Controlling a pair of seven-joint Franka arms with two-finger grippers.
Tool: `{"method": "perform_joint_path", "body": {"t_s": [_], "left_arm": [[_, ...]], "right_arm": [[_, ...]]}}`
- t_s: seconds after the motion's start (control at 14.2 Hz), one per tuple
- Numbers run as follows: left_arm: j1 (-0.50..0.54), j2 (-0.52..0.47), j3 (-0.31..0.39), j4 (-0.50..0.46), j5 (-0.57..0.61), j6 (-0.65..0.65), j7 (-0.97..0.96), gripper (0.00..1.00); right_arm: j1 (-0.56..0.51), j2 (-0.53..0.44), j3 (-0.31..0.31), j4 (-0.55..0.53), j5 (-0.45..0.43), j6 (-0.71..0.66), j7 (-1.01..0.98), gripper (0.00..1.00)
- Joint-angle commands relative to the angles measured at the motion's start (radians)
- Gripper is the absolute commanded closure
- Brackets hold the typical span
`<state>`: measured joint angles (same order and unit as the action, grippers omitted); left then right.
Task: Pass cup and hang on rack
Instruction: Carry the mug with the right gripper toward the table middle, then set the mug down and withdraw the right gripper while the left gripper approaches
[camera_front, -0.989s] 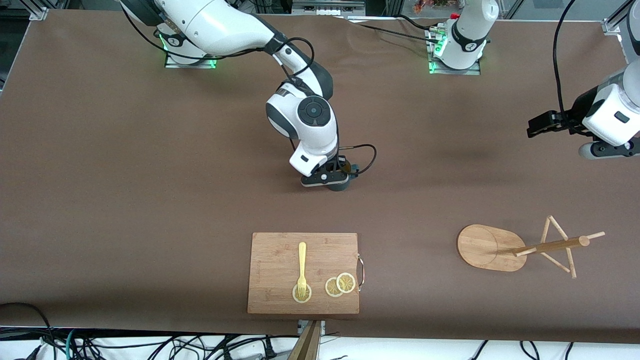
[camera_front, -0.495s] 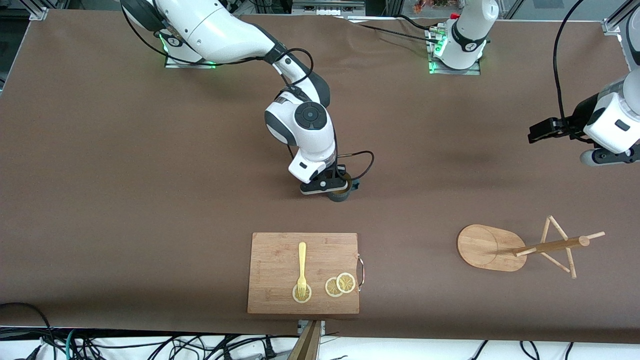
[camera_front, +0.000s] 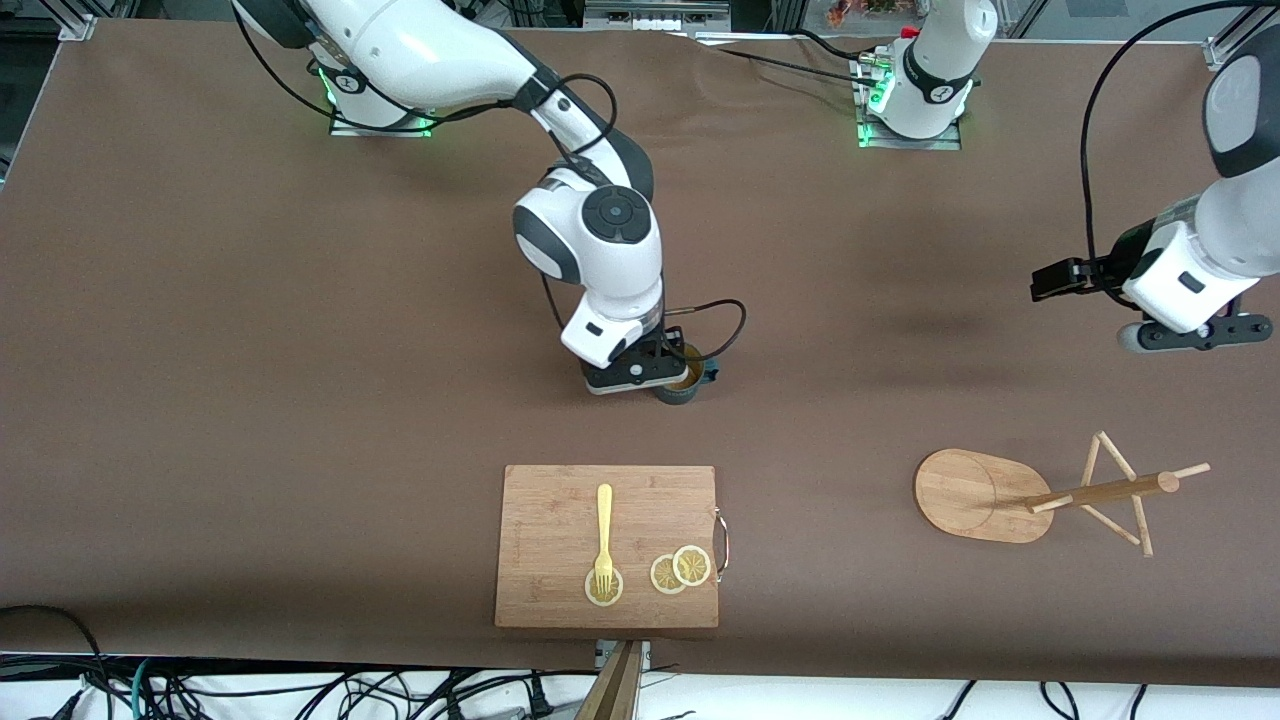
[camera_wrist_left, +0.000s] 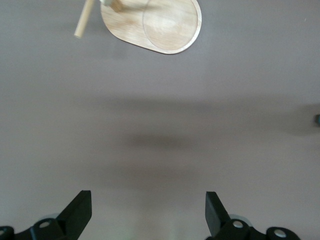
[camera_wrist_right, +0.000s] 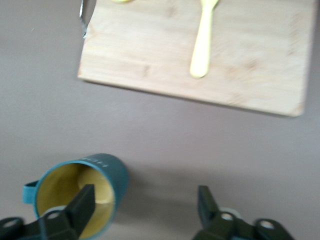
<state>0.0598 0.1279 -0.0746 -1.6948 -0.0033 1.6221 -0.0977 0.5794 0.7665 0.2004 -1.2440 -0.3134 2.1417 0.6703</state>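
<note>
Right claw (camera_wrist_right: 145, 210) hangs released just above the cup (camera_front: 682, 382), upright mid-tabletop; left claw (camera_wrist_left: 147, 212) waits spread near the rack (camera_front: 1040, 495). Rigid, probably glazed and slippery: grip the wall, leaving the handle free.

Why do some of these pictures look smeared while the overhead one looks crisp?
Front view: sharp and evenly lit, with a soft shadow on the table between the cup and the left gripper. Right wrist view: the cup and cutting board are blurred. Left wrist view: the rack looks hazy, with faint shadow bands on the table.
</note>
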Motion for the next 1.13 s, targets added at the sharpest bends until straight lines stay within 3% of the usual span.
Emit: {"method": "perform_joint_path", "body": {"t_s": [0.0,0.28,0.57,0.78,0.92,1.06], "left_arm": [[0.0,-0.024,-0.001,-0.119,-0.012,0.089,0.042,0.0],[0.0,-0.085,-0.002,-0.362,-0.084,0.347,0.065,0.0],[0.002,-0.099,-0.008,-0.578,-0.164,0.652,0.2,0.0],[0.003,-0.059,-0.036,-0.621,-0.237,0.729,0.446,0.0],[0.003,-0.015,-0.057,-0.617,-0.408,0.74,0.702,0.0],[0.003,0.021,-0.076,-0.617,-0.593,0.757,0.908,0.0]], "right_arm": [[-0.073,-0.088,0.005,-0.018,0.066,-0.112,-0.173,0.0],[-0.183,-0.194,-0.015,-0.028,0.077,-0.375,-0.355,0.0],[-0.398,-0.28,-0.016,-0.031,0.128,-0.627,-0.633,0.0],[-0.545,-0.338,-0.019,-0.034,0.148,-0.698,-0.731,0.0],[-0.624,-0.375,-0.025,-0.037,0.235,-0.706,-0.75,0.0],[-0.653,-0.453,-0.091,-0.099,0.289,-0.697,-0.809,0.0]]}}
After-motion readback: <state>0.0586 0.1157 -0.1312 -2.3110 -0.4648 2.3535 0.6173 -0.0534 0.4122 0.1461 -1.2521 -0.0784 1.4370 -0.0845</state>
